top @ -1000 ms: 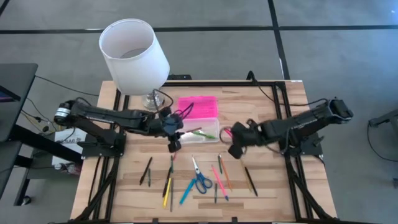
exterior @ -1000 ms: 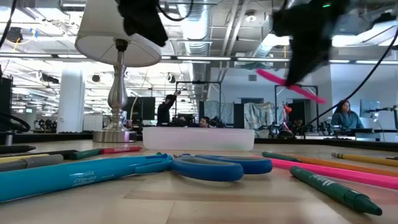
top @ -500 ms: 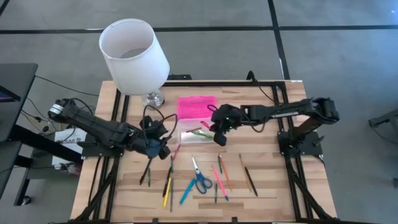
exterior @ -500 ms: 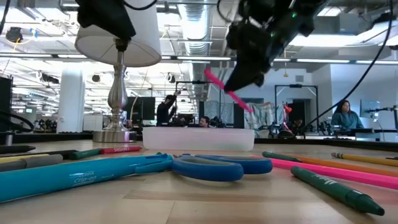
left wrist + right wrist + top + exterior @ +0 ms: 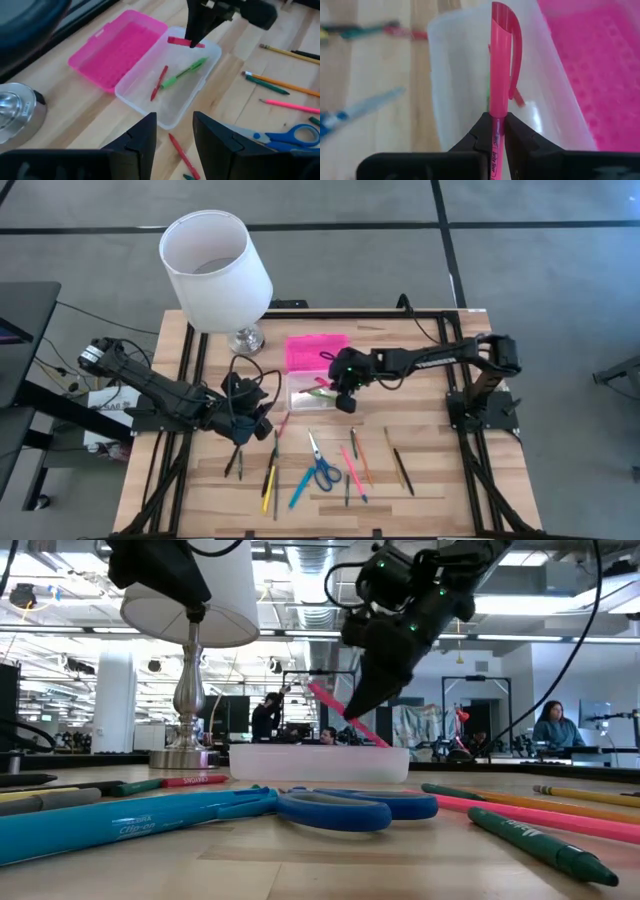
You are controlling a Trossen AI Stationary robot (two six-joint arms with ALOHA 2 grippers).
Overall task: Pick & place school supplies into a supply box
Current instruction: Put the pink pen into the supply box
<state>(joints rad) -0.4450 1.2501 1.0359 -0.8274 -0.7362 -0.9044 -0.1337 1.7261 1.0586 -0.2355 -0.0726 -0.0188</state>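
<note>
One pink pen (image 5: 498,65), tilted down into supply box (image 5: 318,388)

Overhead straight down, table-level across, wrist cameras close, all sharing supply box (image 5: 318,391)

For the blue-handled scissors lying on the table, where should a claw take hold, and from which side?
Grip the blue-handled scissors at the pivot, just above the blue handles, coming straight down from above. They lie flat on the table with pens close on both sides, and the narrow neck fits between the fingers better than the wide loops.
</note>
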